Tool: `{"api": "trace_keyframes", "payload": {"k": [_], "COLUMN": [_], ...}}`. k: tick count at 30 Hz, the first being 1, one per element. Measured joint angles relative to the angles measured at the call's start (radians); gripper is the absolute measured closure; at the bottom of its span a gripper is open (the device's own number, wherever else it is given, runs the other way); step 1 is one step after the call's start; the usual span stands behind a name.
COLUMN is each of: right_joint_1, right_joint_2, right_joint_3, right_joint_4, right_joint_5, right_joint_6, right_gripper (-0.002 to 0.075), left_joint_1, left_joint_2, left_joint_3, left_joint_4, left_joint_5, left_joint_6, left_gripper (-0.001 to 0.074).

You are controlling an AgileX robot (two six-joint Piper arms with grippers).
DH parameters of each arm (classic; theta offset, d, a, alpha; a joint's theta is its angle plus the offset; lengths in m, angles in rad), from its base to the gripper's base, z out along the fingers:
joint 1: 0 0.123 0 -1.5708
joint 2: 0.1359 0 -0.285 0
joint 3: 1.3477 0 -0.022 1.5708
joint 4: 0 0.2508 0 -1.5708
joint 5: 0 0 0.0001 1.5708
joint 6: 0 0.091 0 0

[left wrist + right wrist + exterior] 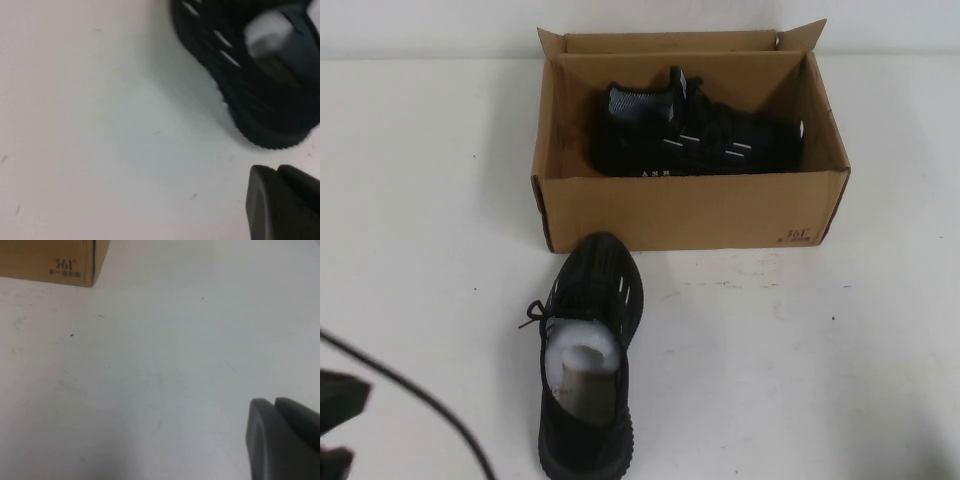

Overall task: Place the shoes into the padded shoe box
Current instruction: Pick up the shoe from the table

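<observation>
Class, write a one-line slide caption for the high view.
One sneaker in box, other outside; left end effector at near-left edge.

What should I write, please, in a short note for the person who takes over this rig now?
Left gripper: well above the table's near-left edge, beside the heel of the shoe on the table; holding nothing visible, fingers unclear.
Right gripper: over bare table, to the right of the box corner with the print; not in the high view.
Done: one shoe lies inside the padded shoe box.
Left: the second shoe stands in front of the box, toe toward it, white stuffing inside. Pick it up and put it in the box.
</observation>
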Motion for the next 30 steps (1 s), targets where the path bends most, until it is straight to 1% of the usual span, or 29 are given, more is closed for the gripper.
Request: {"api": "trace_keyframes", "payload": {"k": [3, 6, 8, 11, 13, 15, 18, 21, 23, 25, 29, 30], "right_joint_1": [0.0, 0.0, 0.0, 0.0, 0.0, 0.0, 0.0, 0.0, 0.0, 0.0, 0.0, 0.0], "right_joint_2": [0.0, 0.0, 0.0, 0.0, 0.0, 0.0, 0.0, 0.0, 0.0, 0.0, 0.0, 0.0], "right_joint_3": [0.0, 0.0, 0.0, 0.0, 0.0, 0.0, 0.0, 0.0, 0.0, 0.0, 0.0, 0.0], "right_joint_4": [0.0, 0.0, 0.0, 0.0, 0.0, 0.0, 0.0, 0.0, 0.0, 0.0, 0.0, 0.0], "right_joint_5": [0.0, 0.0, 0.0, 0.0, 0.0, 0.0, 0.001, 0.001, 0.001, 0.001, 0.001, 0.001], "right_joint_6": [-0.002, -0.002, -0.002, -0.002, -0.004, -0.004, -0.004, -0.004, -0.004, -0.004, -0.004, -0.004], "right_gripper": [0.0734, 0.0734, 0.0734, 0.0734, 0.0734, 0.0734, 0.0734, 0.0734, 0.0734, 0.0734, 0.0734, 0.0734], "left_joint_1": [0.0, -0.003, -0.025, -0.103, -0.165, -0.237, -0.331, -0.398, -0.423, -0.438, -0.449, -0.449], "left_joint_2": [0.143, 0.274, 0.352, 0.445, 0.502, 0.568, 0.666, 0.74, 0.775, 0.809, 0.86, 0.869], "left_joint_3": [-0.05, -0.114, -0.162, -0.244, -0.309, -0.377, -0.473, -0.547, -0.582, -0.602, -0.616, -0.616], "left_joint_4": [-0.084, -0.144, -0.15, -0.15, -0.141, -0.095, -0.006, 0.031, 0.04, 0.045, 0.085, 0.101], "left_joint_5": [0.013, 0.014, 0.012, 0.01, 0.009, 0.021, 0.095, 0.128, 0.134, 0.134, 0.131, 0.122], "left_joint_6": [0.179, 0.311, 0.382, 0.467, 0.492, 0.502, 0.525, 0.57, 0.588, 0.611, 0.659, 0.671], "left_gripper": [0.074, 0.0739, 0.0739, 0.074, 0.074, 0.0739, 0.074, 0.0732, 0.0692, 0.0614, 0.0362, 0.0311]}}
